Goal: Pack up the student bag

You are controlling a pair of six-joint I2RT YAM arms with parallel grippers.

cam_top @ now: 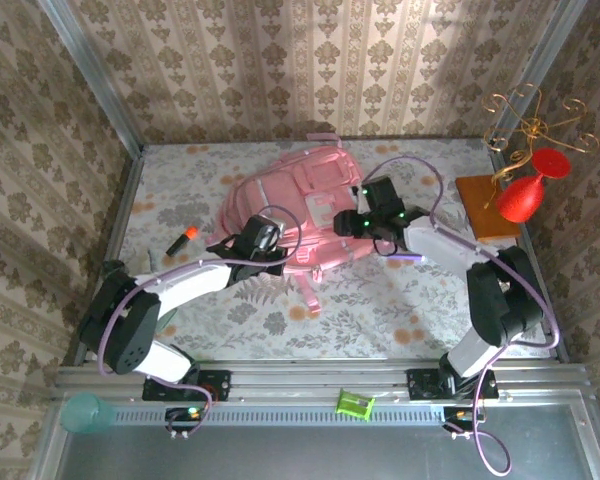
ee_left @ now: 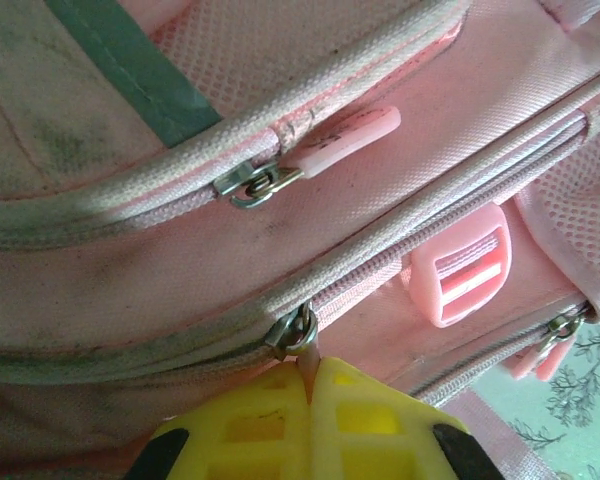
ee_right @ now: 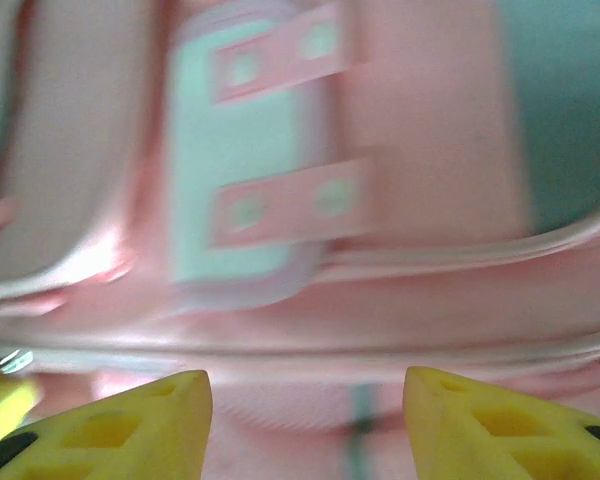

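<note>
Presently: student bag (cam_top: 300, 205), pink, on counter (cam_top: 380, 310), middle toward far edge, long axis far-to-near; left claw (ee_left: 310, 378), at its near-left side, pinched shut on a zip pull (ee_left: 298, 333); right claw (ee_right: 308, 385), jaws apart and empty, over its right flank

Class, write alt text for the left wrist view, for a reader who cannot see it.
The left gripper, yellow-fingered, pinches a zip pull on the pink student bag; a plastic buckle sits nearby.
</note>
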